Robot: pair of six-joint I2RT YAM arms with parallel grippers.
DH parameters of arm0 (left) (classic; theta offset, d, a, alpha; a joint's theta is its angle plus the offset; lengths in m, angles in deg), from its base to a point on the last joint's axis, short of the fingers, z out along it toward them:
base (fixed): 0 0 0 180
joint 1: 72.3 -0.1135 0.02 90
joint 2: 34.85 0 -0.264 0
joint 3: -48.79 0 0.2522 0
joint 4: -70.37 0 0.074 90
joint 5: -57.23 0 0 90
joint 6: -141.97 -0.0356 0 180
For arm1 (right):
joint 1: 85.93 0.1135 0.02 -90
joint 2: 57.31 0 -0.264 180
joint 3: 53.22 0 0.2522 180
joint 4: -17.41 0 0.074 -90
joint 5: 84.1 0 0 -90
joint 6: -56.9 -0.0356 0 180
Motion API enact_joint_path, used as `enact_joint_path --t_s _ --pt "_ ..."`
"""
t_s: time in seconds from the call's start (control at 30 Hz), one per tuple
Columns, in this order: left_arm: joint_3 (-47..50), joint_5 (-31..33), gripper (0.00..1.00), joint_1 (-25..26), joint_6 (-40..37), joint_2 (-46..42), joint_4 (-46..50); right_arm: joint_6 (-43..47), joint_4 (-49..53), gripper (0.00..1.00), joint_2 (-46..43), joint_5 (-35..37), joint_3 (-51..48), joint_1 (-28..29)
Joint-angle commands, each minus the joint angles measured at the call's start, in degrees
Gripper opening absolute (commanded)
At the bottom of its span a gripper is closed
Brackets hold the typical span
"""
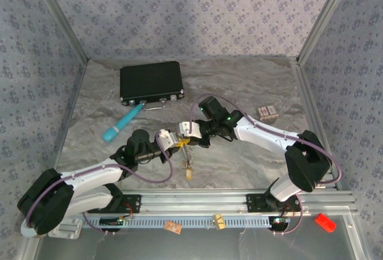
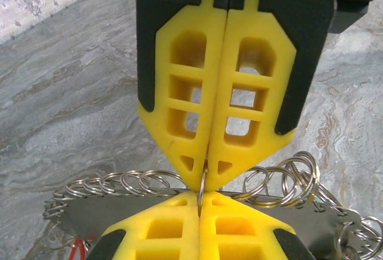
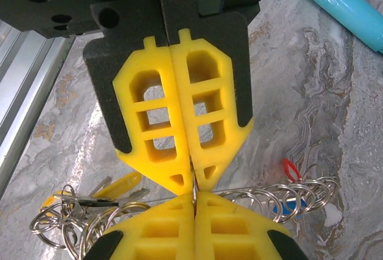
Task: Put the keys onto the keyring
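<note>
Item: left gripper. It is reaching from the near left to the middle of the marbled table. Its yellow fingers are pressing flat together and pinching the thin wire of the keyring at their very tips.

Item: right gripper. It is reaching in from the right and meeting the left one tip to tip. Its fingers are likewise lying closed against each other, nipping the same wire at the same spot.

Item: keyring. It is sitting clamped between the two pairs of tips over the table's centre, on the near side of the black case. A row of small steel rings is stringing out along the wire to either side. Whether the loop is hanging clear of the surface I cannot tell.

Item: keys. They are trailing from the grip toward the near edge. From the right wrist, a yellow-headed key is lying among the rings at one end, and a red head and a blue head are showing at the other.

Sundries: a teal tube is lying aslant just left of the grippers, near the case's front corner. A small box is sitting well apart on the right.
</note>
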Motion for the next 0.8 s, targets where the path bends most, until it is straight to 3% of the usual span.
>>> enact_joint_path --t_s 0.0,0.1,0.77 --pt "-0.7 -0.1 0.0 0.1 -1.2 -0.6 -2.5 -1.0 0.9 0.18 -0.6 0.1 0.1 0.0" --pt "-0.9 0.0 0.0 0.1 -1.8 -1.1 -1.2 -0.1 1.9 0.24 -1.8 2.3 -0.7 -1.1" --pt "-1.0 -0.5 0.0 0.1 -1.4 -1.2 -0.7 0.2 1.6 0.22 0.0 1.2 1.5 0.0"
